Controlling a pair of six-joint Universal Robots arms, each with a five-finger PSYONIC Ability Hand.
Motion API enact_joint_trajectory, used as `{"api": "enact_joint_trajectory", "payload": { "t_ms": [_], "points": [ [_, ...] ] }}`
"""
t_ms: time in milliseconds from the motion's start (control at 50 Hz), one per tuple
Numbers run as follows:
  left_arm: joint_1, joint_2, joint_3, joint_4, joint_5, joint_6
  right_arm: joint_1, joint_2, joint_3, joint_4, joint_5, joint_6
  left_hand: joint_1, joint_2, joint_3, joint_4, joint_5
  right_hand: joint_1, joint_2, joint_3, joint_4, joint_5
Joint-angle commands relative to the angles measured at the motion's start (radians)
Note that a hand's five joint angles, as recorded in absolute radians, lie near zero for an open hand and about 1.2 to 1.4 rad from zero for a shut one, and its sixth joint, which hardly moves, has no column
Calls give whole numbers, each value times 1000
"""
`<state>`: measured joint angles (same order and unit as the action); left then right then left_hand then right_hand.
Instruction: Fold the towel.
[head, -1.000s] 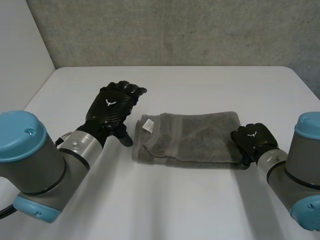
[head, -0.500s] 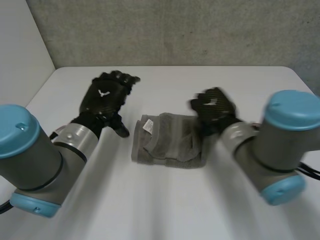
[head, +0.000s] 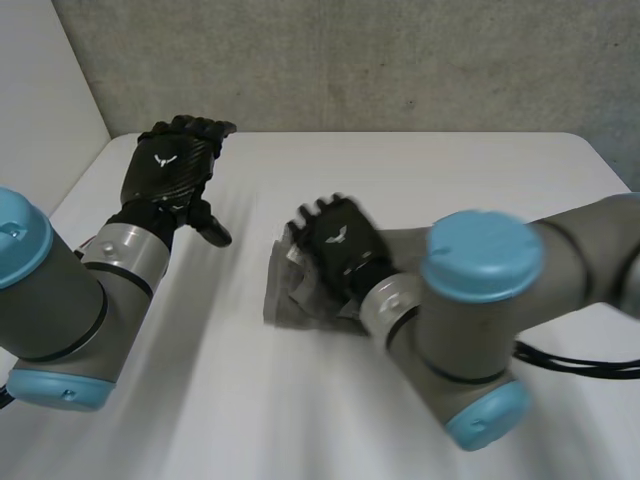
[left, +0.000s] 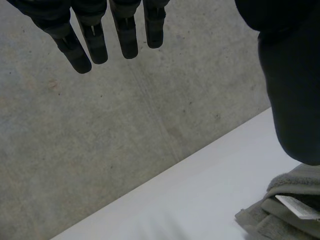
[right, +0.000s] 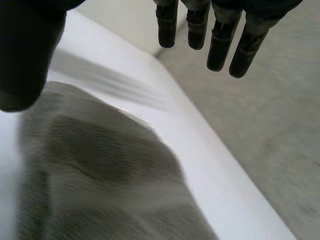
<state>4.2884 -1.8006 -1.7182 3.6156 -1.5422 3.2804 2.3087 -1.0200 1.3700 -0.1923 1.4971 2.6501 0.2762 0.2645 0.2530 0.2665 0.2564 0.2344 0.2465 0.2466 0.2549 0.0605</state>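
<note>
Hovering over the folded towel (head: 282, 298), right hand (head: 340, 248) shows straight fingers (right: 219, 47), thumb apart, gripping nothing. Left hand (head: 170, 172) raised well to the side, fingers (left: 95, 42) extended, empty.

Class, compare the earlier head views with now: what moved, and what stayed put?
The right robot hand swept across the towel from its right end to its left end; the towel still reaches right, past the hand. This hand's fingers are straight. The left robot hand drew back from the towel, open. The towel's left end stayed put.
</note>
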Motion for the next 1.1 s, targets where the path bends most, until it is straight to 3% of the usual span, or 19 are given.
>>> {"api": "enact_joint_trajectory", "payload": {
  "t_ms": [20, 160, 240, 340, 440, 680, 740, 780, 800, 820, 900, 1060, 1100],
  "points": [
    [-41, -19, 11, 0, -1, -1, -172, -114, 125, -6, 106, 25, -54, -42, -31, -44, -209, -53, -65, -65, -73, -53],
    [-45, -22, -17, 0, 1, -1, -274, -159, 285, -2, 164, 19, -54, -42, -31, -44, -209, 35, 23, 23, 15, 35],
    [-47, -29, -27, 3, 4, -1, -341, -186, 377, -12, 138, 19, -54, -42, -31, -44, -209, 135, 123, 123, 115, 135],
    [-47, -52, -24, 9, 4, 1, -416, -187, 478, -77, 39, 16, -54, -42, -31, -44, -209, 217, 205, 205, 197, 217],
    [-50, -62, -26, 11, 4, 1, -434, -172, 480, -104, 29, 16, -54, -42, -31, -44, -209, 273, 261, 261, 253, 272],
    [-53, -62, -27, 11, 4, 1, -439, -71, 459, -174, 26, 16, -54, -42, -31, -44, -209, 432, 420, 420, 411, 431],
    [-53, -62, -27, 11, 4, 1, -439, -71, 459, -179, 23, 22, -54, -42, -31, -44, -209, 614, 602, 602, 593, 613],
    [-53, -62, -29, 11, 5, -1, -439, -71, 457, -188, 23, 22, -57, -45, -34, -47, -212, 1002, 990, 990, 982, 1002],
    [-53, -62, -29, 11, 5, -1, -439, -71, 457, -188, 23, 22, -57, -45, -34, -47, -212, 1004, 992, 992, 984, 1004],
    [-53, -62, -29, 11, 5, 1, -439, -71, 457, -197, 29, 13, -57, -45, -34, -47, -212, 1160, 1148, 1148, 1140, 1160],
    [-53, -62, -31, 11, 4, 1, -439, -83, 439, -193, 43, -15, -57, -45, -34, -47, -212, 1162, 1150, 1150, 1141, 1161],
    [-53, -55, -21, 9, 4, 1, -422, -146, 356, -193, 68, -223, -57, -45, -34, -47, -212, 1162, 1150, 1150, 1141, 1161],
    [-52, -49, -14, 9, 2, -1, -335, -153, 283, -184, 63, -255, -57, -45, -34, -47, -212, 1162, 1150, 1150, 1141, 1161]
  ]
}}
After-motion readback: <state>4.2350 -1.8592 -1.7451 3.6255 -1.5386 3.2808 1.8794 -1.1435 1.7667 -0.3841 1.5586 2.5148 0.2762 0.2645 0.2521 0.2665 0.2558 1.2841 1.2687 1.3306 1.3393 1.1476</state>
